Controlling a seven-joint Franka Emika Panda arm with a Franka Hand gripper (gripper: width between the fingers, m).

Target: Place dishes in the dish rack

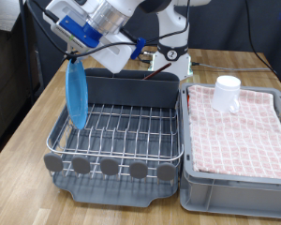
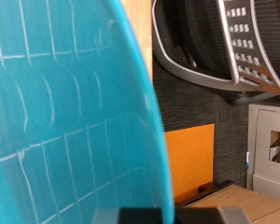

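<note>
My gripper point(image 1: 73, 52) is shut on the upper edge of the light-blue plate point(image 1: 75, 94) and holds it upright on its edge. The plate's lower rim is at the wires of the dish rack point(image 1: 122, 127), near the exterior view's left side. In the wrist view the plate point(image 2: 65, 121) fills most of the picture, and a dark part of the gripper shows at the frame's edge. The white mug point(image 1: 227, 92) stands on the pink checked cloth in the grey crate point(image 1: 236, 192), at the exterior view's right. The wooden spoon's handle sticks up from the rack's cutlery trough.
The rack has a tall grey cutlery trough point(image 1: 131, 90) at its far side and round grey tabs point(image 1: 110, 167) along its near edge. The robot base point(image 1: 173, 56) stands behind the rack. An office chair point(image 2: 224, 47) shows in the wrist view.
</note>
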